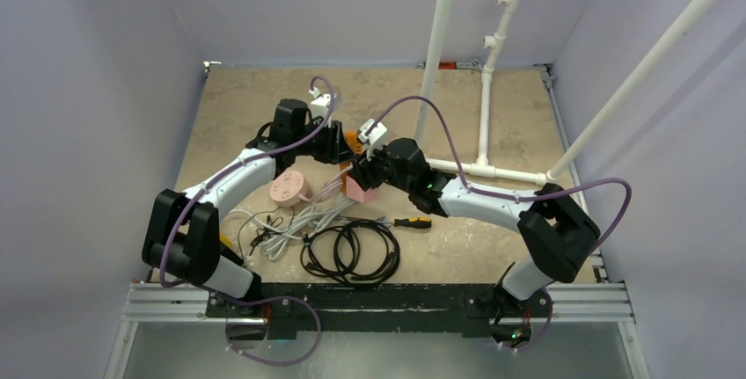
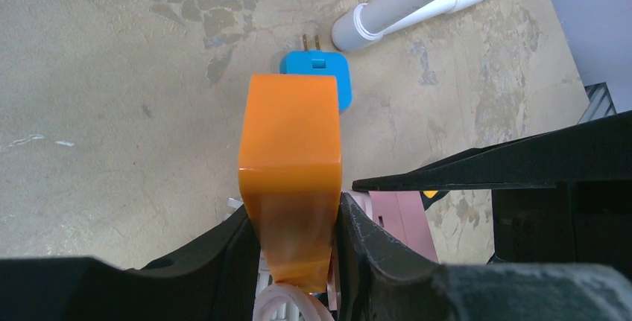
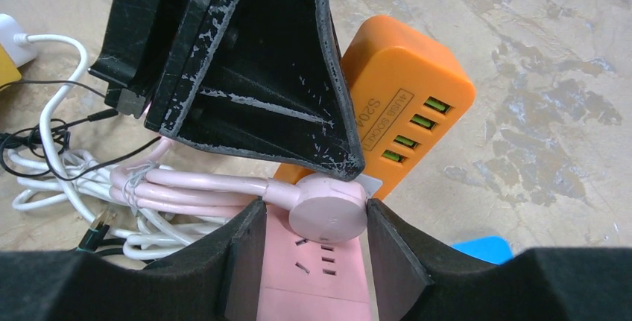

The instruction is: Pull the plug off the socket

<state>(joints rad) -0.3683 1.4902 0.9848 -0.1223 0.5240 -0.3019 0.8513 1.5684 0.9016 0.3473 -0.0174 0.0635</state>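
At table centre, the left gripper (image 2: 298, 250) pinches the orange socket block (image 2: 291, 179), lifted off the table. The right gripper (image 3: 317, 254) brackets the round pink plug (image 3: 328, 208) seated in the orange socket block; whether its pads press the plug cannot be told. Risk, as judged: pads closing on the block instead of the plug would lift both together; the bundled pink cord (image 3: 186, 189) could snag.

The top external view looks down on the whole desk (image 1: 493, 98) from above the near edge. Both wrist views sit close, sharing the orange socket block (image 2: 291, 142).
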